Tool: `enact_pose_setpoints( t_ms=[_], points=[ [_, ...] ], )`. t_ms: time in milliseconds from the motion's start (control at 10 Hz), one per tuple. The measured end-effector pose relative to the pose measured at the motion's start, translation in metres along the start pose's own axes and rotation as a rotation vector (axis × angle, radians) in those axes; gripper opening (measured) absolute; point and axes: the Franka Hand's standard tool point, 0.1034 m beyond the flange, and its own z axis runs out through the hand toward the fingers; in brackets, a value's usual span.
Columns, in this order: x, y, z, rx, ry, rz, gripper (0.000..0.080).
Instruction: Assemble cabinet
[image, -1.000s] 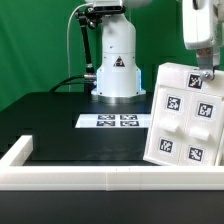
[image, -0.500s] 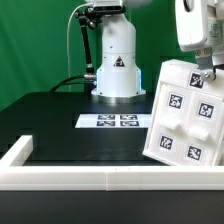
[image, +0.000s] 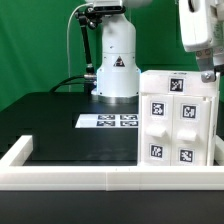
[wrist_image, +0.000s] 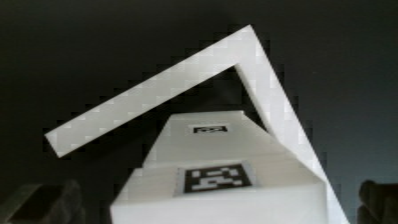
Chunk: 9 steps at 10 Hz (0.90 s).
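Observation:
The cabinet (image: 176, 118) is a large white boxy shell whose front shows small blocks, each with a black-and-white tag. It stands upright on the black table at the exterior view's right, close behind the front rail. My gripper (image: 207, 74) hangs at the cabinet's top right corner. In the wrist view the cabinet's tagged white end (wrist_image: 214, 205) lies between my two dark fingers (wrist_image: 36, 200), with a thin dark gap on each side. The jaws are spread wide and do not press on it. The cabinet's back is hidden.
The marker board (image: 112, 121) lies flat mid-table, to the left of the cabinet. The arm's white base (image: 116, 65) stands behind it. A long low white border rail (image: 70, 178) runs along the front edge and turns back at the left (image: 15, 152).
The cabinet was tilted, its top leaning to the exterior view's right; now it stands upright and square. The gripper stays at its top right corner.

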Motion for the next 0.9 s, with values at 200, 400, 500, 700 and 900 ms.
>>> enact_pose_setpoints(
  t_ms=[200,400,500,700,900],
  points=[
    [0.0000,0.0002,0.0003,0.000,0.000,-0.001,0.0795],
    [0.0001,0.0003,0.0006,-0.001,0.001,-0.001,0.0798],
    [0.0001,0.0004,0.0008,-0.001,0.001,-0.002,0.0796],
    [0.0001,0.0005,0.0010,-0.001,0.001,-0.002,0.0796],
    [0.0002,0.0006,0.0013,-0.002,0.002,-0.002,0.0796]
  ],
)
